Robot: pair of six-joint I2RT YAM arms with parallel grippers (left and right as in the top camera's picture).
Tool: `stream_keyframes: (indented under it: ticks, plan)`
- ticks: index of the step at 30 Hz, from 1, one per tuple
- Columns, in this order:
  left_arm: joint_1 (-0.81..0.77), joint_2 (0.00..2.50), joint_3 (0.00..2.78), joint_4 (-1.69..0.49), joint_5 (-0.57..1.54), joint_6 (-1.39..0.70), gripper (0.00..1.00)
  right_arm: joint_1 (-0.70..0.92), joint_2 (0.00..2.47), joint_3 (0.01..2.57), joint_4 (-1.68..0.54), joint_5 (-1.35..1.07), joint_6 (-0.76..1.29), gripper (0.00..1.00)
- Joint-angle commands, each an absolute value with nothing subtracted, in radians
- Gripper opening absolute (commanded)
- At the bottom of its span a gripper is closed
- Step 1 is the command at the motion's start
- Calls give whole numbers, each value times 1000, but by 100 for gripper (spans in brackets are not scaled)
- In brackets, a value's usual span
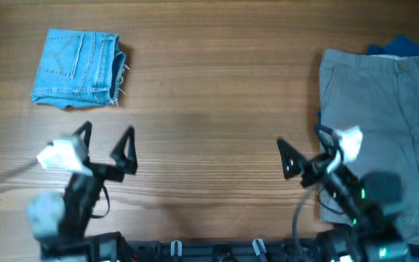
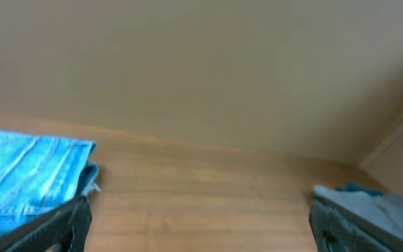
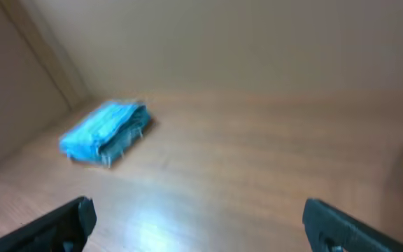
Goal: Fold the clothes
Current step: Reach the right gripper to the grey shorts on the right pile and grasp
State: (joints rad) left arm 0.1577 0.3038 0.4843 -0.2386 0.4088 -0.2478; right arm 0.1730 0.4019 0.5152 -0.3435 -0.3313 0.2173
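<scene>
Both hands gape wide, holding nothing: left hand (image 1: 106, 138) hovers near-left, right hand (image 1: 302, 145) sits by the left edge of the grey shorts (image 1: 377, 109), spread on the right of the counter (image 1: 209, 109). Danger: a shallow pinch catches one layer, or drags the blue garment (image 1: 406, 47) beneath.

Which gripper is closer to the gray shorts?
Right. The right gripper hovers at the edge of the gray shorts; the left gripper is far off, near the folded jeans.

A brown, wood-grain tabletop (image 1: 217, 87) is being shown across every view, and it is being bordered by a plain beige wall (image 2: 201, 63). A soft, pale sheen (image 3: 152, 210) is being cast on the wood.
</scene>
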Motion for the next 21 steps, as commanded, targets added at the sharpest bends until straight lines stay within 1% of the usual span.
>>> stream_keyframes:
  ticks: [1,2,4,6,8,9,12,13,14,17,21]
  plan:
    - [153,590,747,-434,388,-266,100,169,763,774,-521,-316,199,99]
    - [153,706,859,-541,388,-266,100,169,890,882,-608,-325,156,100]
    - [153,828,976,-655,388,-259,100,169,1066,1055,-733,-383,79,100]
    - [153,945,1083,-761,388,-236,100,169,1254,1261,-925,-427,56,100]
    - [153,1030,1135,-804,390,-236,100,163,1383,1383,-979,-356,64,100]
    - [153,1046,1135,-805,396,-236,100,154,1413,1403,-967,-311,99,100]
    - [153,1077,1135,-810,395,-236,100,87,1500,1415,-883,-45,306,99]
    - [153,1077,1135,-810,396,-237,100,45,1543,1415,-851,49,385,96]
    - [153,1077,1135,-809,398,-244,100,16,1576,1415,-827,78,403,92]
    - [153,1077,1135,-815,408,-244,100,-60,1713,1415,-732,78,366,90]
    - [153,1077,1135,-825,408,-244,100,-97,1861,1415,-677,81,273,89]
